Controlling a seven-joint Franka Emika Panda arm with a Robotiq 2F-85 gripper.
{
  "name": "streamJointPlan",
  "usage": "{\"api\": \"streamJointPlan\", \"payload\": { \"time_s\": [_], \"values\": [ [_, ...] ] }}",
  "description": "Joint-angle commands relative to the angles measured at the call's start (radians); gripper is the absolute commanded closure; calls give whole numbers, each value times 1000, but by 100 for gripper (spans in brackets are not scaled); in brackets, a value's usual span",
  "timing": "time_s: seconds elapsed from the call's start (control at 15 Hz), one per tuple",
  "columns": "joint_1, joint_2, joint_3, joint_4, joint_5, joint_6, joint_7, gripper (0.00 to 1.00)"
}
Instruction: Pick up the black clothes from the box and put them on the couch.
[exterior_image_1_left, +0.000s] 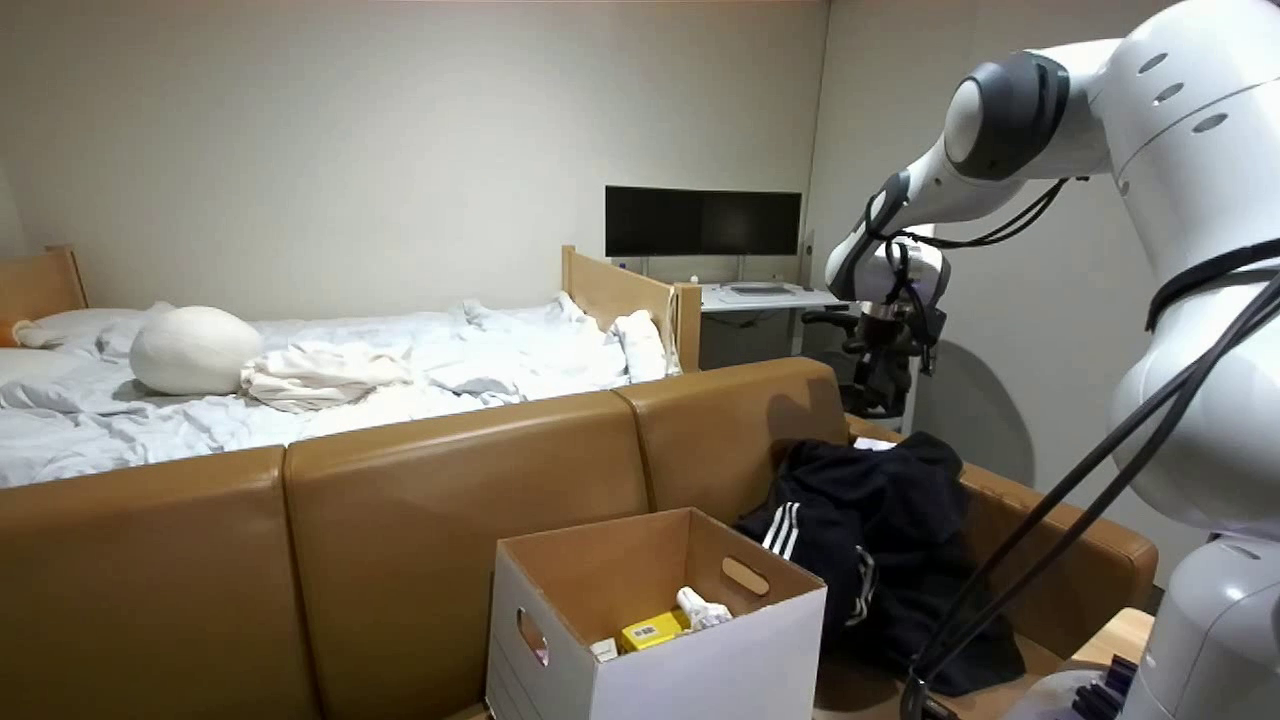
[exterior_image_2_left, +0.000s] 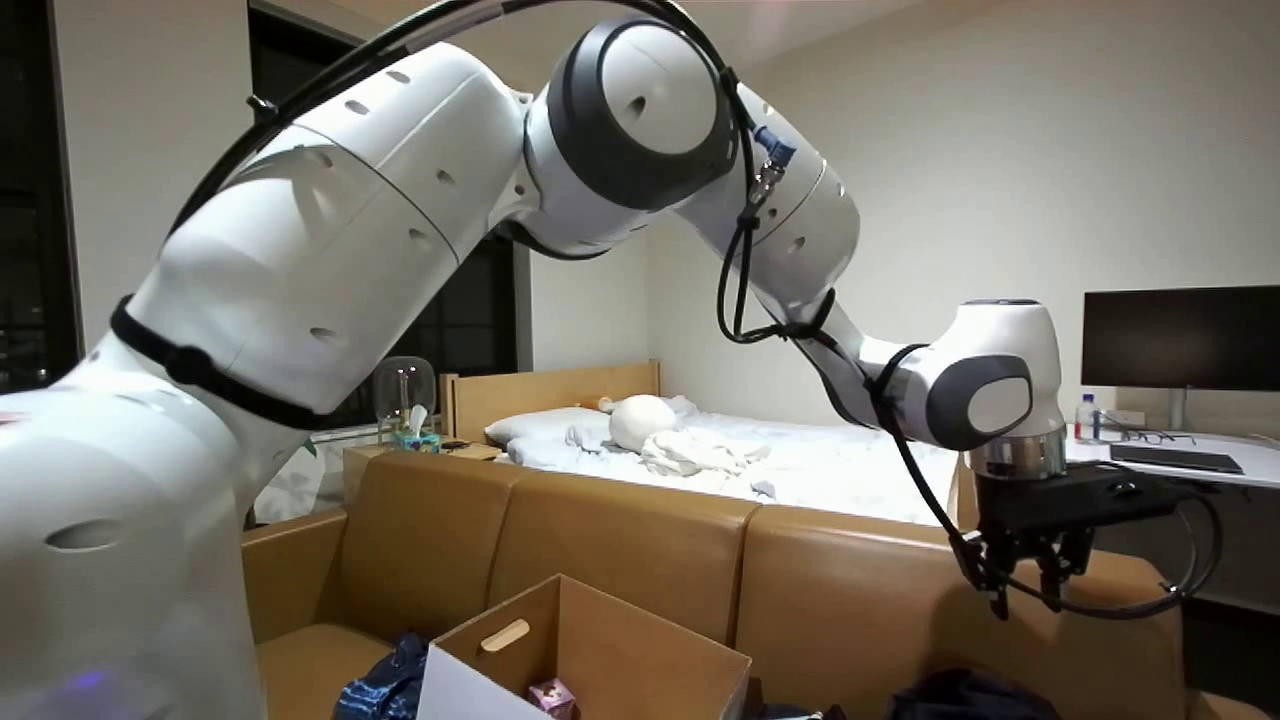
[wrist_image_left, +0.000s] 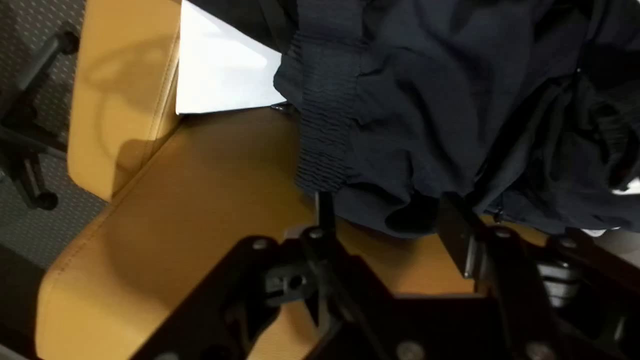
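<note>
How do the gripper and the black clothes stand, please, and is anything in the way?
Gripper open, nothing held. Black clothes heaped on couch, beside box. Nothing seen between gripper and clothes.

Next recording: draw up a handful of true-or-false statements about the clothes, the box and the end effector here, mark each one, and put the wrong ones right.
1. Black clothes lie on the couch. True.
2. These clothes are plain, without any stripes. False: white stripes show on them in an exterior view.
3. The white box has a yellow packet in it. True.
4. The box is shut at the top. False: its top is open.
5. The end effector is above the couch. True.
6. It is gripping a garment. False: its jaws stand apart and hold nothing.
</note>
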Motion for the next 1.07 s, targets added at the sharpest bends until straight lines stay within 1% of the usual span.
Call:
{"api": "streamJointPlan", "payload": {
  "time_s": [0.0, 0.13, 0.27, 0.4, 0.53, 0.6, 0.67, 0.73, 0.8, 0.87, 1.0],
  "values": [
    [-21, -47, -4, -23, 8, -81, 153, 12],
    [-28, -62, -6, -33, -1, -194, 204, 2],
    [-22, -78, -14, -47, -10, -307, 248, 0],
    [-19, -91, -17, -60, 15, -370, 312, 0],
    [-10, -115, -19, -103, 43, -361, 414, 0],
    [-4, -131, -17, -136, 58, -331, 461, 0],
    [2, -150, -13, -179, 76, -280, 500, 0],
    [24, -166, -14, -231, 81, -199, 548, 0],
    [-11, -90, -5, -98, 45, -301, 477, 0],
    [-2, -105, -3, -135, 47, -258, 508, 0],
    [13, -123, -1, -176, 47, -224, 539, 0]
  ]
}}
